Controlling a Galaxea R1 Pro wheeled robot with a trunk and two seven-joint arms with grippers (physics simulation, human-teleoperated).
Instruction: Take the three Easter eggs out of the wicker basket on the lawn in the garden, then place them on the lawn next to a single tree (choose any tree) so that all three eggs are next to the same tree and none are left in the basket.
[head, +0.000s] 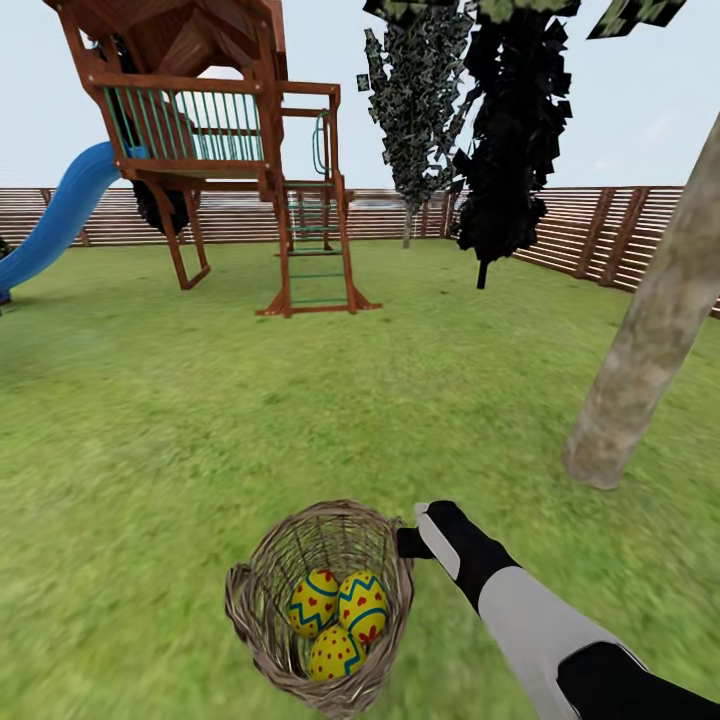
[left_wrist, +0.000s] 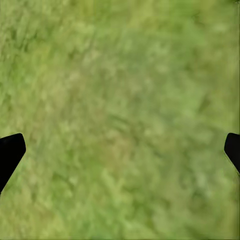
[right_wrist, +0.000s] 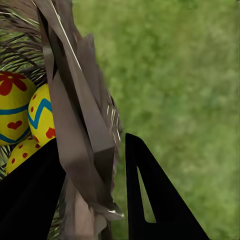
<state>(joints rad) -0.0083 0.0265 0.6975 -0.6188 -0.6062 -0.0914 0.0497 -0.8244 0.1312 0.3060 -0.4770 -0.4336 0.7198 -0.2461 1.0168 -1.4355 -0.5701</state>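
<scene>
The wicker basket (head: 262, 560) is held up above the lawn (head: 300, 400) close in front of me, with three Easter eggs (head: 313, 603) (head: 362, 605) (head: 335, 652) lying together at its bottom. My right gripper (head: 405, 542) is at the basket's right rim. In the right wrist view its fingers (right_wrist: 150, 200) straddle the woven wall (right_wrist: 75, 125), one inside and one outside, closed on it, with the eggs (right_wrist: 42, 120) just beyond. My left gripper (left_wrist: 122, 145) hangs open over bare grass. The pale mottled tree trunk (head: 650, 340) leans up at the right, a short way past the basket.
A wooden play frame (head: 220, 130) with a blue slide (head: 60, 215) stands far ahead on the left. A near-black columnar tree (head: 510, 130) and a speckled tree (head: 415, 110) stand before the slat fence (head: 600, 230). Open grass lies between basket and trunk.
</scene>
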